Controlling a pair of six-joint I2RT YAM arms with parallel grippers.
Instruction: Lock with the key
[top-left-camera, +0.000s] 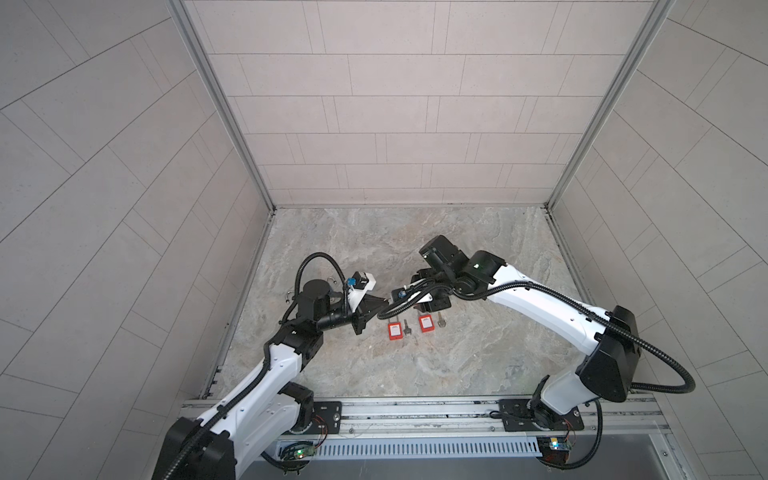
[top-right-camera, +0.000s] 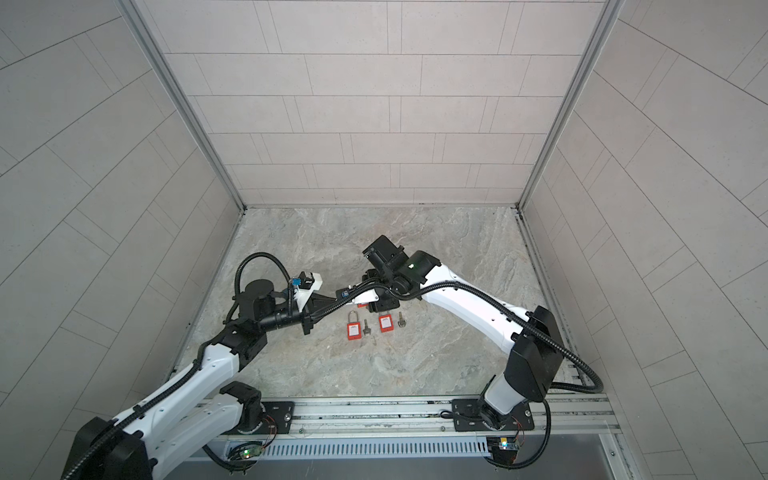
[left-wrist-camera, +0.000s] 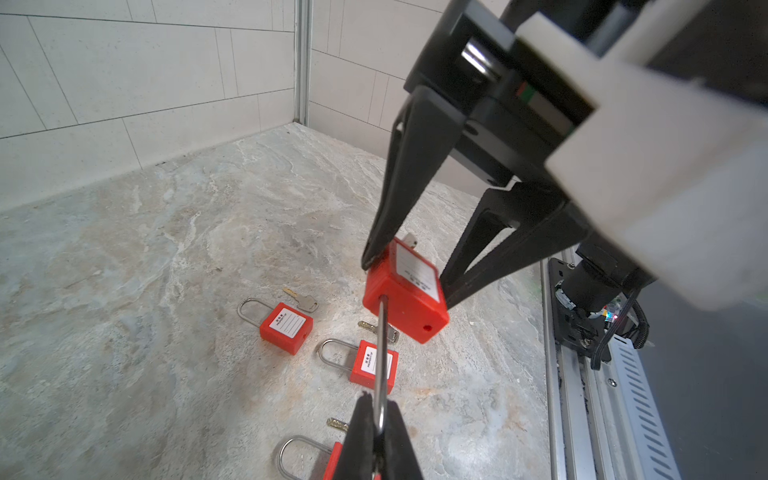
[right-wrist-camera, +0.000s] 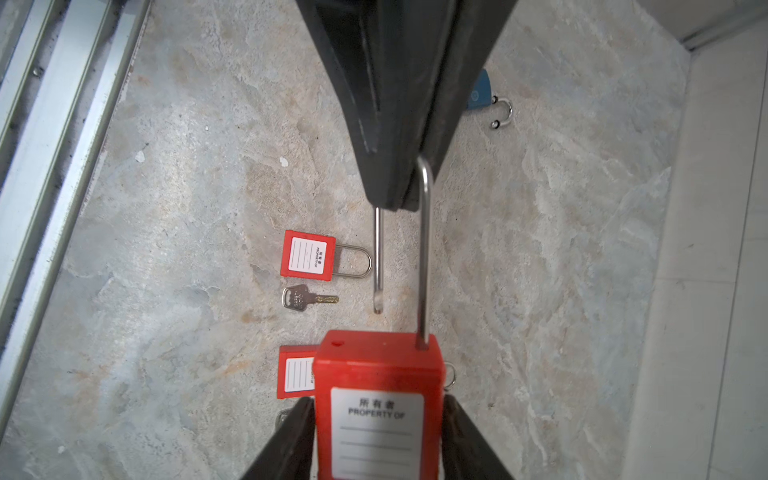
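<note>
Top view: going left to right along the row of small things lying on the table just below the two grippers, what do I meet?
left red padlock → left key → right red padlock → right key

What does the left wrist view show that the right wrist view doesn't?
Only left wrist: what looks like a silver key poking from the far end of the held red plastic padlock, plus three spare red padlocks on the marble table. Only right wrist: a blue padlock, and the steel shackle with its free leg outside the body. Both: the left gripper pinching that shackle; the right gripper, jaws against the red body.
</note>
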